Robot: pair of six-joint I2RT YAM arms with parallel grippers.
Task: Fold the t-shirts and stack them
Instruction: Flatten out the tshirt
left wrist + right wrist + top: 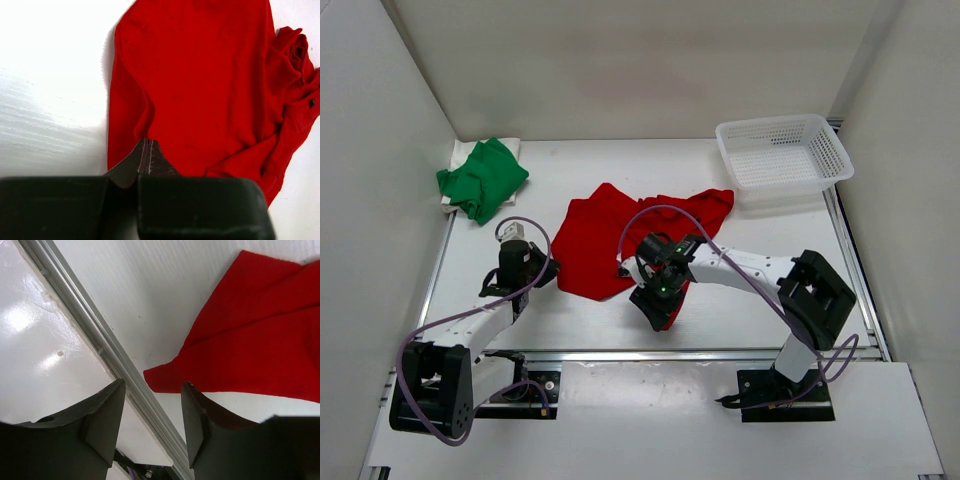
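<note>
The red t-shirt [610,235] lies crumpled and partly spread in the middle of the table. The bright green t-shirt [480,180] lies folded at the back left on top of the cream-white t-shirt [510,148], of which only an edge shows. My left gripper [546,268] is shut, with its tips at the red shirt's left near edge [190,90]; no cloth shows between the fingers [150,150]. My right gripper [656,308] is open just above the red shirt's near corner [165,377], which lies beyond the gap between its fingertips [152,390].
A white mesh basket [782,152] stands at the back right. A metal rail [95,335] runs along the table's near edge, right under my right gripper. White walls close in the left, back and right sides.
</note>
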